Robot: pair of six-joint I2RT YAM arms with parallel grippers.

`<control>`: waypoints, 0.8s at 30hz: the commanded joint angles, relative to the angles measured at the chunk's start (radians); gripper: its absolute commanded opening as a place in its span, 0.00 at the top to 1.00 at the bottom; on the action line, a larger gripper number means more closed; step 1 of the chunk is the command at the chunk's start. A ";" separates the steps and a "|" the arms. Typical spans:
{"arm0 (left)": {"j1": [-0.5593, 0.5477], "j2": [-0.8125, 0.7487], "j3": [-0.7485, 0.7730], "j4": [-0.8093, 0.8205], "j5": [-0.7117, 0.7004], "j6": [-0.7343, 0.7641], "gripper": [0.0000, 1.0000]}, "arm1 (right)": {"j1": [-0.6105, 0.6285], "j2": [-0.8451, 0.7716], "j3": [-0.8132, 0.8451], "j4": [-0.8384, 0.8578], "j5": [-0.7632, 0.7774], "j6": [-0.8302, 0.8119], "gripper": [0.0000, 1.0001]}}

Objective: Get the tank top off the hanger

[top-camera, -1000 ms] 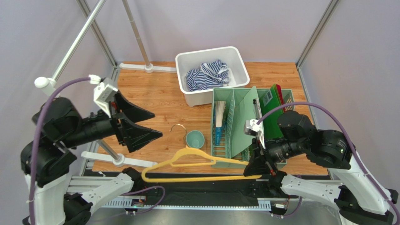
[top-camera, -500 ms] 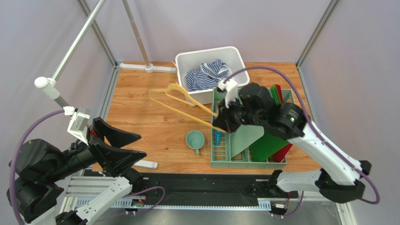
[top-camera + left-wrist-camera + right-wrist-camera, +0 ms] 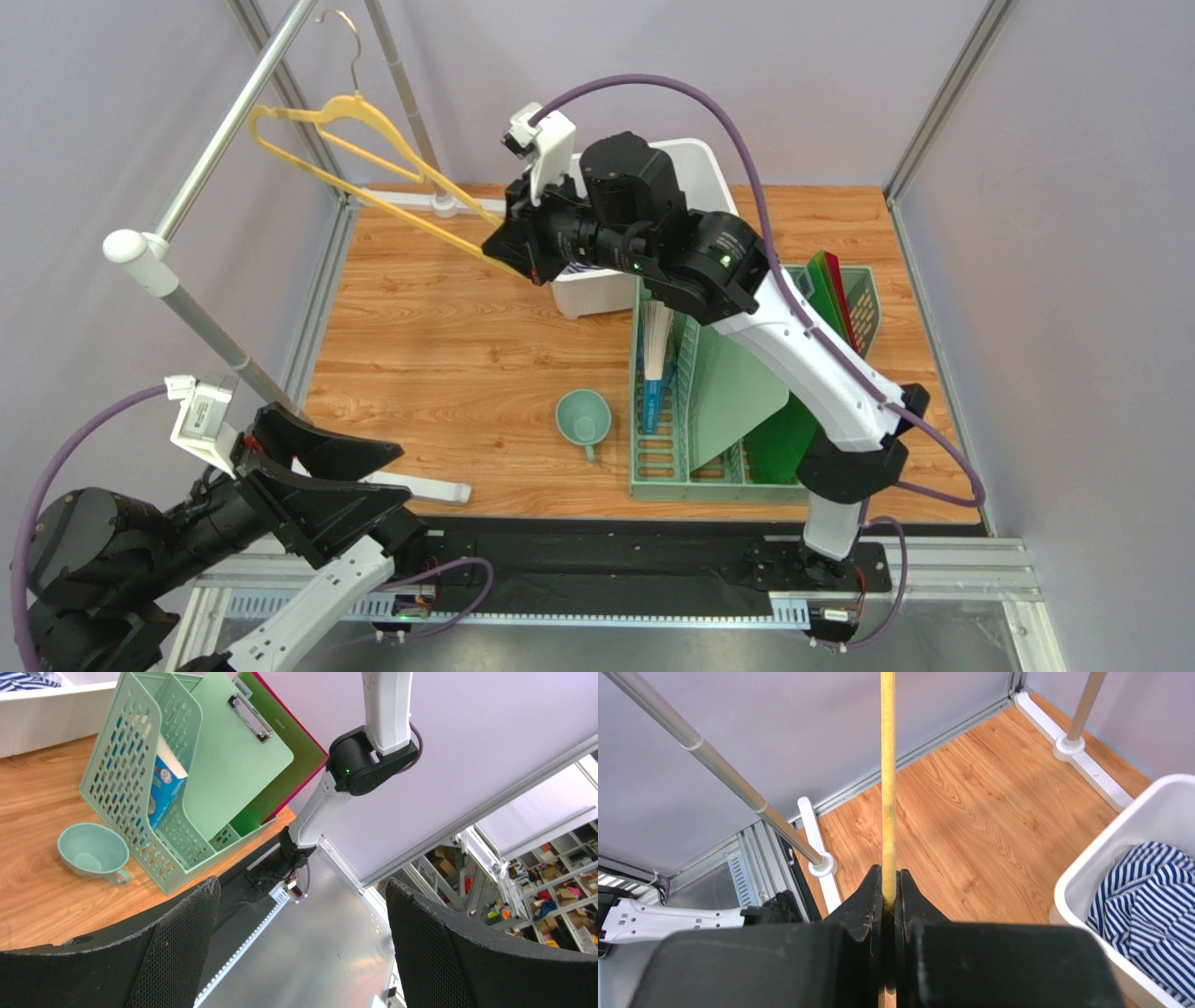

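Observation:
The bare yellow hanger (image 3: 344,101) is held high at the far left, its hook just right of the grey rail (image 3: 225,126); whether they touch I cannot tell. My right gripper (image 3: 508,252) is shut on the end of its bottom bar, which the right wrist view shows as a yellow rod (image 3: 887,777) pinched between the jaws (image 3: 888,878). The striped tank top (image 3: 1141,913) lies crumpled in the white bin (image 3: 1088,875), apart from the hanger; my right arm hides it in the top view. My left gripper (image 3: 386,469) (image 3: 302,889) stands open and holds nothing, raised at the near left.
A green file rack (image 3: 701,420) with clipboards stands right of centre. A teal cup (image 3: 582,416) sits beside it. The rail's upright posts and white feet (image 3: 421,487) stand along the left side. The white bin (image 3: 709,154) is at the back.
My right arm has swung the hanger from the near edge up and across to the far left by the rail. My left arm has drawn back into the near left corner.

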 commanded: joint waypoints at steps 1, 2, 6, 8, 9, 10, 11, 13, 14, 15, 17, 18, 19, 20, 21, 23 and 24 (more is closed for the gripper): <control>0.005 -0.010 0.010 -0.055 -0.039 -0.025 0.09 | 0.026 0.052 0.109 0.089 0.011 -0.026 1.00; 0.005 -0.004 0.016 -0.062 -0.037 -0.022 0.09 | 0.035 0.068 0.109 0.099 0.015 -0.028 1.00; 0.005 0.013 0.022 -0.077 -0.020 -0.014 0.09 | 0.050 0.106 0.128 0.130 0.032 -0.039 1.00; 0.005 0.019 0.024 -0.080 -0.019 -0.012 0.09 | 0.061 0.129 0.152 0.134 0.037 -0.045 1.00; 0.005 0.019 0.025 -0.080 -0.017 -0.014 0.09 | 0.066 0.149 0.158 0.134 0.040 -0.048 1.00; 0.005 0.019 0.025 -0.083 -0.019 -0.014 0.10 | 0.069 0.158 0.166 0.136 0.043 -0.046 1.00; 0.005 0.019 0.030 -0.086 -0.020 -0.015 0.10 | 0.073 0.166 0.169 0.142 0.043 -0.046 1.00; 0.005 0.019 0.034 -0.098 -0.025 -0.017 0.10 | 0.080 0.183 0.172 0.157 0.035 -0.043 1.00; 0.005 0.019 0.042 -0.104 -0.025 -0.017 0.10 | 0.083 0.192 0.177 0.159 0.032 -0.040 1.00; 0.005 0.021 0.045 -0.112 -0.026 -0.017 0.10 | 0.084 0.206 0.186 0.165 0.032 -0.037 1.00; 0.005 0.021 0.057 -0.132 -0.026 -0.017 0.10 | 0.089 0.218 0.191 0.172 0.020 -0.031 1.00; 0.005 0.019 0.062 -0.144 -0.028 -0.017 0.10 | 0.089 0.229 0.192 0.176 0.018 -0.029 1.00; 0.005 0.019 0.070 -0.150 -0.028 -0.017 0.10 | 0.092 0.233 0.192 0.179 0.018 -0.029 1.00; 0.005 0.018 0.073 -0.155 -0.034 -0.017 0.10 | 0.095 0.236 0.192 0.179 0.018 -0.029 1.00; 0.005 0.013 0.074 -0.163 -0.035 -0.018 0.10 | 0.098 0.241 0.195 0.182 0.023 -0.029 1.00; 0.005 0.009 0.077 -0.167 -0.045 -0.022 0.10 | 0.099 0.247 0.197 0.183 0.024 -0.028 1.00; 0.005 0.003 0.077 -0.167 -0.045 -0.023 0.10 | 0.103 0.249 0.195 0.188 0.024 -0.029 1.00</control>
